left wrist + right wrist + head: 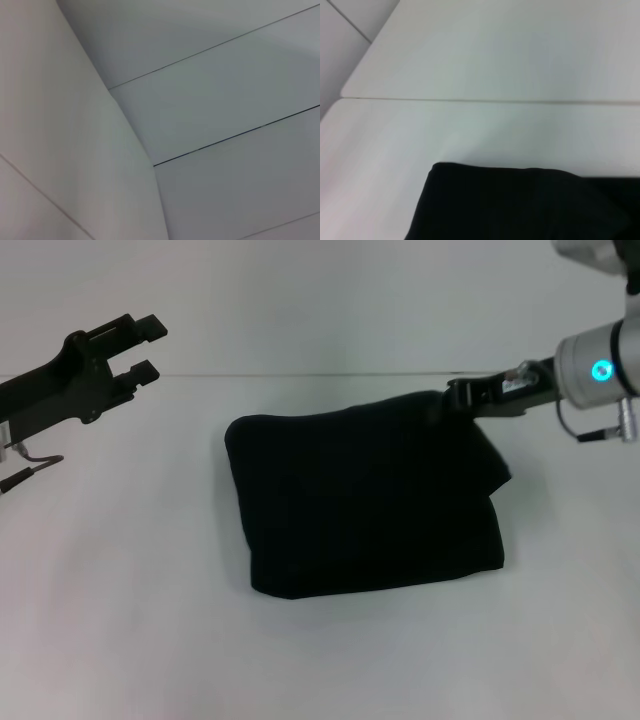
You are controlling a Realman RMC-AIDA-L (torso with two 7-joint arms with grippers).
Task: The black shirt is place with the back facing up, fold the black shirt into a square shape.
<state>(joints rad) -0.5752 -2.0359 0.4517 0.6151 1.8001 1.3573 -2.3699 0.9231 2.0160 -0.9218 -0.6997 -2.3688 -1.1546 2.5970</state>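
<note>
White counter carried the black shirt, folded nearly square. Our right gripper pinched its far corner; lifting away unreleased could undo the fold. Left gripper hung apart, jaws wide.

Left gripper: matte black, blocky two-pronged fingers, thin grey cable looping below arm; right gripper: black, slim; right arm: silver-grey cylindrical wrist, glowing cyan ring light, grey cable underneath.

A plain white table with one thin dark seam crossing it.
</note>
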